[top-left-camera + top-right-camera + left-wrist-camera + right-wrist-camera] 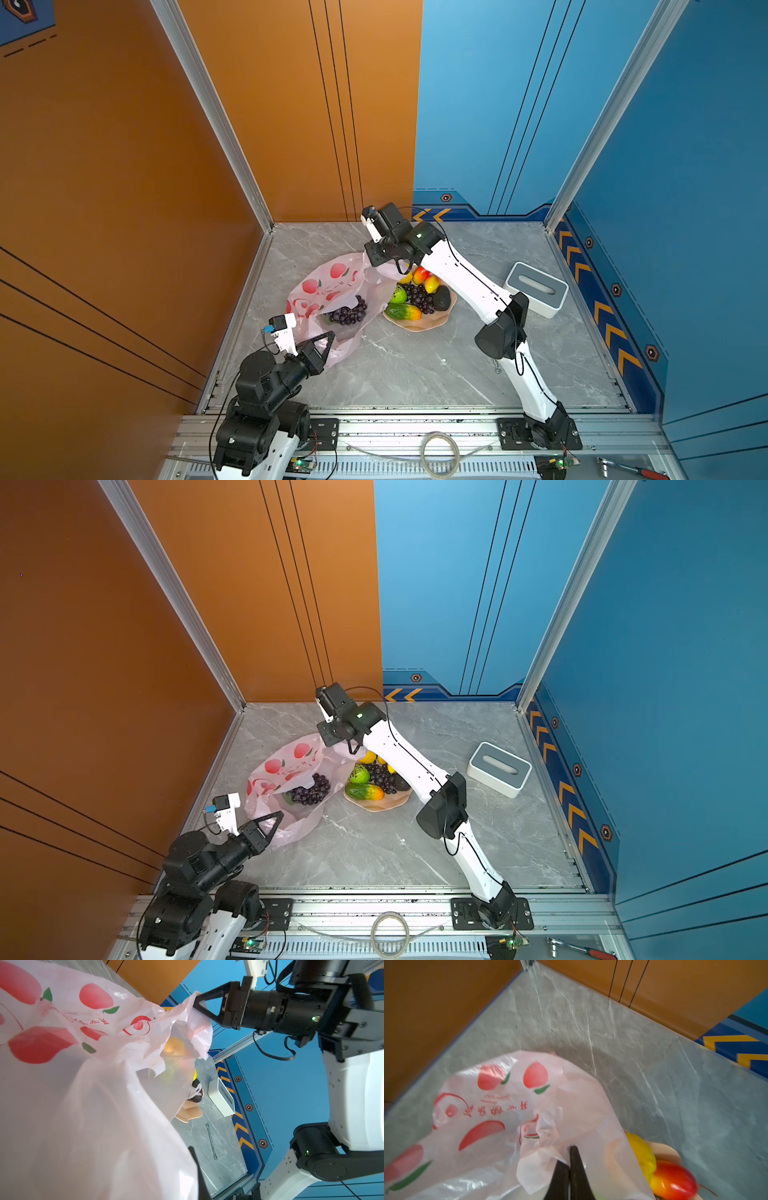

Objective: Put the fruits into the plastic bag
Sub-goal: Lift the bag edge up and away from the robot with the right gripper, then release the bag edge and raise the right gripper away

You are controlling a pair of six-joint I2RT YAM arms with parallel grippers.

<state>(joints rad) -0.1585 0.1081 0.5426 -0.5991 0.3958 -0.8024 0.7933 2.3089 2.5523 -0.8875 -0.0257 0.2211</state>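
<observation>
Thin, crinkly pale-pink film: plastic bag (332, 286), red fruit prints, lying slack on the desk (415, 365) just beside the bowl (419, 327), its mouth stretched open between two holds. Visible contents: one dark grape bunch (348, 312).

Handling, as judged: almost weightless, limp and slippery. It keeps no shape unless the rim is held at two points, and may tear if dragged. Best hold: the rim or a handle loop, with a fold of film pinched flat.

Fruits (417, 297), remainder: heaped in the bowl. Second grape bunch, bumpy green ball (398, 294), green-orange oblong (403, 311), black avocado (442, 297), two red-yellow pieces; lemon partly hidden by the arm. Judged light, hard, smooth and apt to roll.

Right gripper (195, 1000): fingers pressed together, pinching the bag's rim above the bowl's far edge, film lifted.

Left gripper (331, 336): fingers closed on the bag's rim on the side away from the bowl.

White slotted box (536, 289): beyond the bowl on the side opposite the bag, well apart.
</observation>
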